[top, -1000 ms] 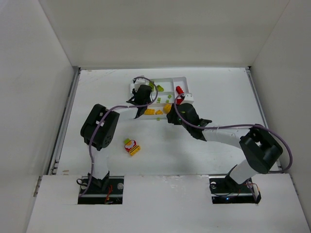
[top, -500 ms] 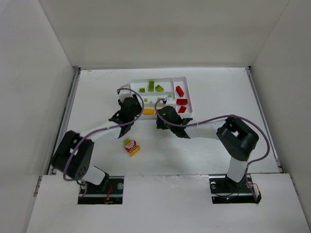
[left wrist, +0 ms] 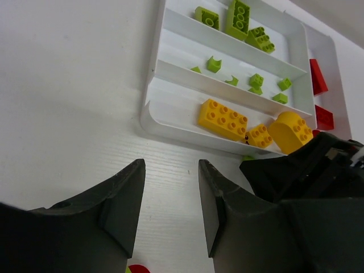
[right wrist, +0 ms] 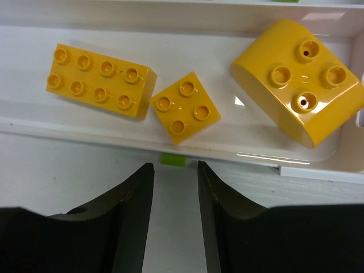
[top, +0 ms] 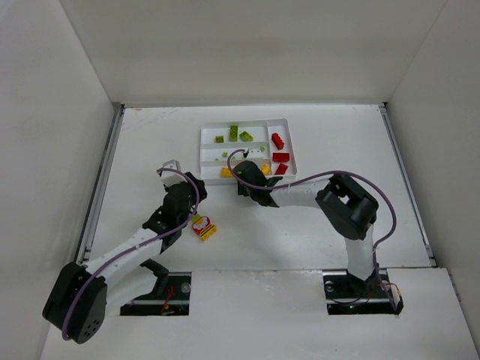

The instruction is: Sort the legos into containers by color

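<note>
Bare table (top: 150, 142) lay free to the left of the tray (left wrist: 170, 132), beyond its far wall and on its right side. The tray's near wall was crowded: the right gripper (right wrist: 174, 176) sat just before it, a small green brick (right wrist: 173, 160) lay against the wall at its fingertips, and the right arm (top: 300, 196) stretched across the table behind. The left arm (top: 127, 251) slanted inward, and the left gripper (left wrist: 170, 182) hung just beside a brick clump (top: 203, 227).

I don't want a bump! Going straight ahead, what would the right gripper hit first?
Probably the tiny lime green plastic piece by the white plastic tray wall, ahead of the right gripper; depth unclear.
</note>
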Available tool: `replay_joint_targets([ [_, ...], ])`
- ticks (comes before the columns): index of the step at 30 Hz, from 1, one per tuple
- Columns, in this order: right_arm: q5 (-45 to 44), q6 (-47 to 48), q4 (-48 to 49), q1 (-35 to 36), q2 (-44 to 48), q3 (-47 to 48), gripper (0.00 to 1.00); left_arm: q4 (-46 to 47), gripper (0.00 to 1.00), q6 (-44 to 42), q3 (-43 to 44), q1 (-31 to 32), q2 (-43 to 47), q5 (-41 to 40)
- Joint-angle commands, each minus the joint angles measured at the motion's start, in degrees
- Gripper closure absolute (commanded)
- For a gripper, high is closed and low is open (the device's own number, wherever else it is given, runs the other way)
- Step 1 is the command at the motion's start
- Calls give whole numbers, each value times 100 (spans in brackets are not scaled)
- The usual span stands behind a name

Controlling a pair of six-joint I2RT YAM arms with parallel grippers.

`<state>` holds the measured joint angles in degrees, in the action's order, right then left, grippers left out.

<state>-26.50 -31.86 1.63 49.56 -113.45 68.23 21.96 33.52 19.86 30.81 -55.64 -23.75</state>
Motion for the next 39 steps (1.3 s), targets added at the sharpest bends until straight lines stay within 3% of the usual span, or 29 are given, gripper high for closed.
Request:
replay_joint_targets([
  [1,-373,-128,-268,146,-195,392,58,72,60,76,-105,70,281,46],
  [7,-909,-110,-523,313,-379,727,61,195,60,67,-193,149,247,151],
  [26,-997,-330,-1218,286,-635,1369,78,441,60,67,-325,184,167,265],
  [36,-936,-84,-831,497,770,613,78,476,61,50,-386,96,168,204],
  [39,-673,135,-594,235,816,744,78,529,61,50,-369,123,71,195],
])
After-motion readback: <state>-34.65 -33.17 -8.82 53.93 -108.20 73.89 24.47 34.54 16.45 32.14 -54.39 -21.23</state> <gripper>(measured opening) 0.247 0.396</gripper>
